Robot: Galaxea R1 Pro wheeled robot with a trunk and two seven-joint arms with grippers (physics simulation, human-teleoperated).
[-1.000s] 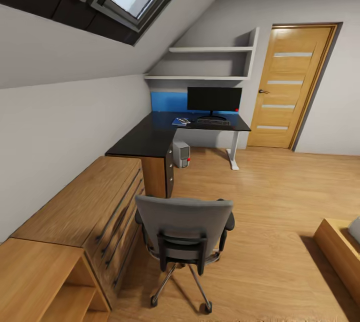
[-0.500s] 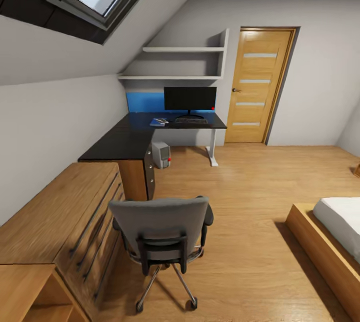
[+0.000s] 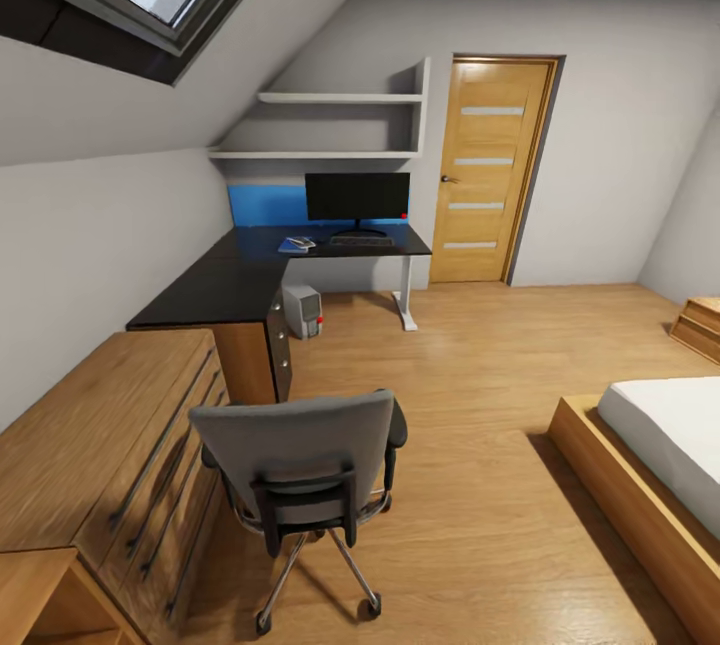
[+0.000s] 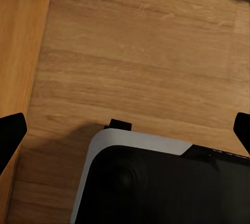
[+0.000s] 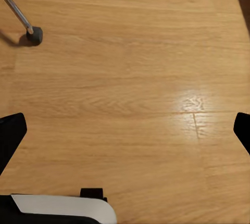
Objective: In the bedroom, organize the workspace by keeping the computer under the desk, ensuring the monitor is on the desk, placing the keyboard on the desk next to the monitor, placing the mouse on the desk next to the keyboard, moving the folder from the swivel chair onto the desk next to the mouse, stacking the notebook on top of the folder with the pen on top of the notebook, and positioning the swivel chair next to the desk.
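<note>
1. The swivel chair [image 3: 300, 485] stands on the wood floor [image 3: 480, 445], well apart from the surface [image 3: 230, 285], its back towards the camera.
2. It probably rolls easily on its castors; push at the stiff back, not the armrests.
3. Left claw [image 4: 125, 130] and right claw [image 5: 125, 130] are wide apart, holding nothing.
4. The small things beside the monitor [image 3: 357, 197] are too far away to name.

The swivel chair [image 3: 300, 470] stands nearest, the dresser [image 3: 110, 445] on its left; beyond, the desk [image 3: 250, 270] carries the monitor [image 3: 357, 197] (computer [image 3: 302, 311] underneath), bed [image 3: 650, 455] at right.
</note>
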